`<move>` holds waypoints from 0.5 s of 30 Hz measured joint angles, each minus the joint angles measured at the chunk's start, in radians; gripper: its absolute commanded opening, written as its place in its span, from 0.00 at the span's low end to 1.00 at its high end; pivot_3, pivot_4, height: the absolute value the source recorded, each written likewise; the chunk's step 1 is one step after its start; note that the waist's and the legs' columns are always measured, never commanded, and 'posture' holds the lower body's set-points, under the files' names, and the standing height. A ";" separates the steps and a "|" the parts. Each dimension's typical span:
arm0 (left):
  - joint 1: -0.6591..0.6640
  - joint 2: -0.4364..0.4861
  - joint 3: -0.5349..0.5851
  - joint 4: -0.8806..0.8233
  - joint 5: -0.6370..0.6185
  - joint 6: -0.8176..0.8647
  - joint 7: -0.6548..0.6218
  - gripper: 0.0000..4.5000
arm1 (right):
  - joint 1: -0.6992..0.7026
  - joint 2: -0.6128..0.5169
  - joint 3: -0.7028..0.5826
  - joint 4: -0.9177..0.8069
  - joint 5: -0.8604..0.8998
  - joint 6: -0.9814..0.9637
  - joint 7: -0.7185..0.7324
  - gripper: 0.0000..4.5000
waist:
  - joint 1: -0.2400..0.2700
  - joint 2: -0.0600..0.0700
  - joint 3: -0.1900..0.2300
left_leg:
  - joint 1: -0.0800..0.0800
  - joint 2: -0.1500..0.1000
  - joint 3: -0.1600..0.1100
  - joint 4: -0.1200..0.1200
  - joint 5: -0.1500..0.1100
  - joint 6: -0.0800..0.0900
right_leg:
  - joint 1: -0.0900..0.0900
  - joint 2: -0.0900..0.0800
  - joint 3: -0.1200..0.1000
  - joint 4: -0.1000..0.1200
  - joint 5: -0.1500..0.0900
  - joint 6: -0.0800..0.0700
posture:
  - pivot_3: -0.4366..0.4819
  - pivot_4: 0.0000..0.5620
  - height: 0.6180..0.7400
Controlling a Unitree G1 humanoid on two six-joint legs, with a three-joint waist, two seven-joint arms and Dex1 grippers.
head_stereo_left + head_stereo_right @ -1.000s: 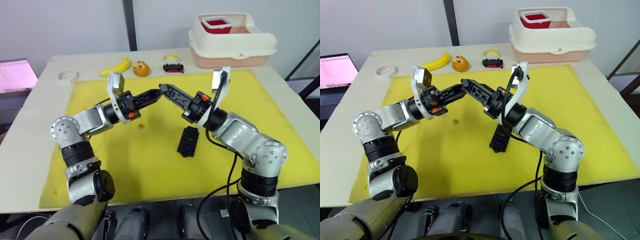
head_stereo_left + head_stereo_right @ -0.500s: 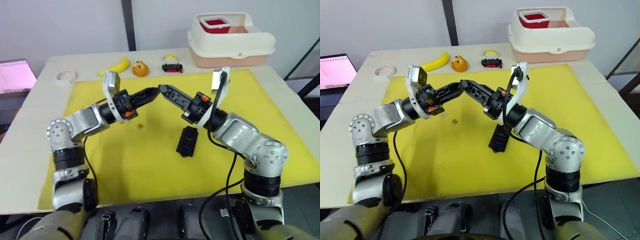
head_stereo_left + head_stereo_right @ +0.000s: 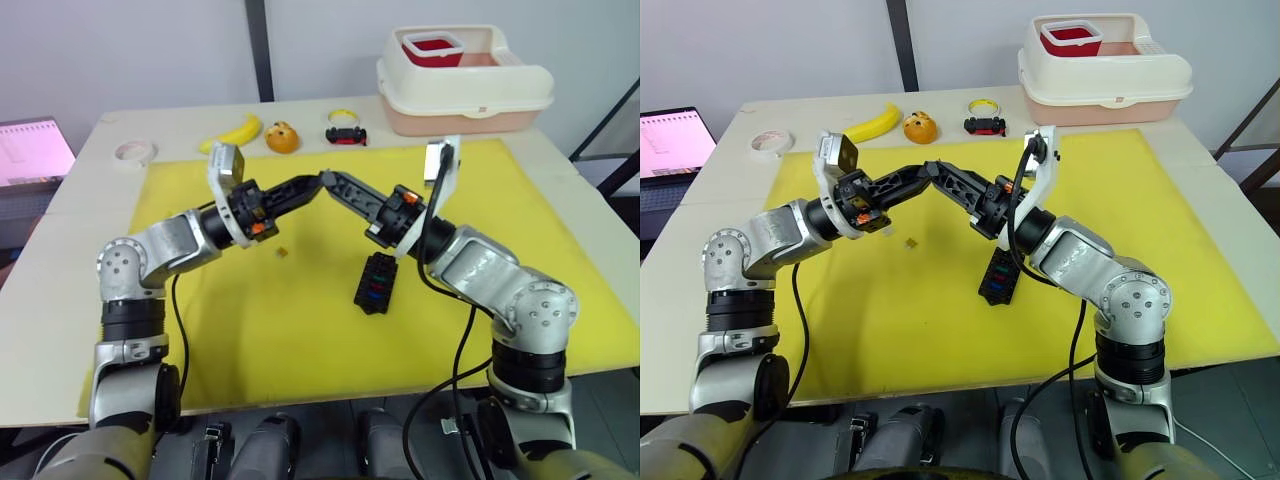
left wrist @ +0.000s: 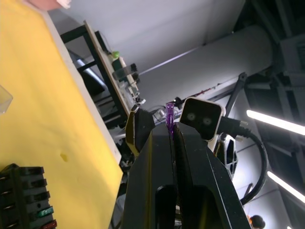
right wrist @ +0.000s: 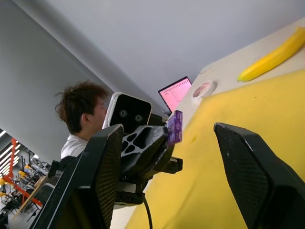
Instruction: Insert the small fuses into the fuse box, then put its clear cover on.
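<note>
Above the yellow mat point(image 3: 250, 330), my left gripper point(image 3: 314, 184) is shut on a small purple fuse point(image 4: 169, 114) that sticks out past its fingertips. My right gripper point(image 3: 327, 178) meets it tip to tip and stands open, with the purple fuse point(image 5: 174, 127) in the gap between its two fingers and touching neither. The black fuse box point(image 3: 376, 283) lies on the mat under my right forearm, with red, blue and green fuses in its slots. An olive-yellow fuse point(image 3: 283, 252) lies loose on the mat left of the box. The clear cover point(image 4: 4, 99) rests on the mat.
A cream lidded bin point(image 3: 465, 85) stands at the back right. A banana point(image 3: 232, 133), an orange object point(image 3: 281, 137), a small black and red toy point(image 3: 346, 135) and a tape roll point(image 3: 133, 151) line the table's far edge. A laptop point(image 3: 35, 150) sits left. A person point(image 5: 83, 119) is nearby.
My left arm has shifted its elbow and shoulder a little. Both gripper tips stay together above the mat, the left tip a touch nearer the right gripper's fingers.
</note>
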 measured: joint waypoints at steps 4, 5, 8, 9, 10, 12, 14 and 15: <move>0.001 0.008 -0.017 0.000 -0.004 -0.006 -0.004 0.00 | 0.000 0.000 0.000 0.000 0.007 -0.001 0.000 0.24 | -0.001 0.000 0.000 | 0.000 0.000 0.000 0.000 0.000 0.000 | 0.000 0.000 0.000 0.000 0.000 0.000 | 0.48 0.27 1.00; 0.001 0.009 -0.018 0.000 -0.009 -0.006 -0.009 0.00 | 0.000 -0.001 0.000 0.001 0.007 -0.001 -0.001 0.13 | -0.001 0.000 0.000 | 0.000 0.000 0.000 0.000 0.000 0.000 | 0.000 0.000 0.000 0.000 0.000 0.000 | 0.48 0.27 1.00; 0.002 0.019 -0.023 0.000 -0.019 -0.011 -0.017 0.00 | 0.000 -0.004 0.002 0.004 0.011 -0.007 -0.001 0.01 | -0.001 0.000 0.000 | 0.000 0.000 0.000 0.000 0.000 0.000 | 0.000 0.000 0.000 0.000 0.000 0.000 | 0.48 0.27 1.00; 0.002 0.020 -0.025 0.000 -0.019 -0.012 -0.018 0.00 | 0.000 -0.004 0.003 0.005 0.011 -0.008 -0.001 0.01 | 0.000 0.000 0.000 | 0.000 0.000 0.000 0.000 0.000 0.000 | 0.000 0.000 0.000 0.000 0.000 0.000 | 0.48 0.27 1.00; 0.002 0.023 -0.028 0.000 -0.019 -0.016 -0.019 0.00 | 0.000 -0.005 0.004 0.006 0.011 -0.010 -0.001 0.01 | 0.000 0.000 0.000 | 0.000 0.000 0.000 0.000 0.000 0.000 | 0.000 0.000 0.000 0.000 0.000 0.000 | 0.48 0.27 1.00; 0.002 0.023 -0.033 0.000 -0.019 -0.023 -0.021 0.00 | 0.000 -0.005 0.005 0.008 0.011 -0.015 -0.001 0.01 | 0.000 0.000 0.000 | 0.000 0.000 0.000 0.000 0.000 0.000 | 0.000 0.000 0.000 0.000 0.000 0.000 | 0.48 0.27 1.00; 0.002 0.024 -0.036 -0.001 -0.020 -0.027 -0.026 0.00 | 0.000 -0.005 0.006 0.008 0.017 -0.019 -0.003 0.01 | 0.000 0.000 0.000 | 0.000 0.000 0.000 0.000 0.000 0.000 | 0.000 0.000 0.000 0.000 0.000 0.000 | 0.48 0.27 1.00; 0.002 0.026 -0.039 -0.002 -0.017 -0.028 -0.033 0.00 | 0.000 -0.008 0.006 0.008 0.024 -0.020 -0.005 0.01 | -0.001 0.000 0.000 | 0.000 0.000 0.000 0.000 0.000 0.000 | 0.000 0.000 0.000 0.000 0.000 0.000 | 0.48 0.27 1.00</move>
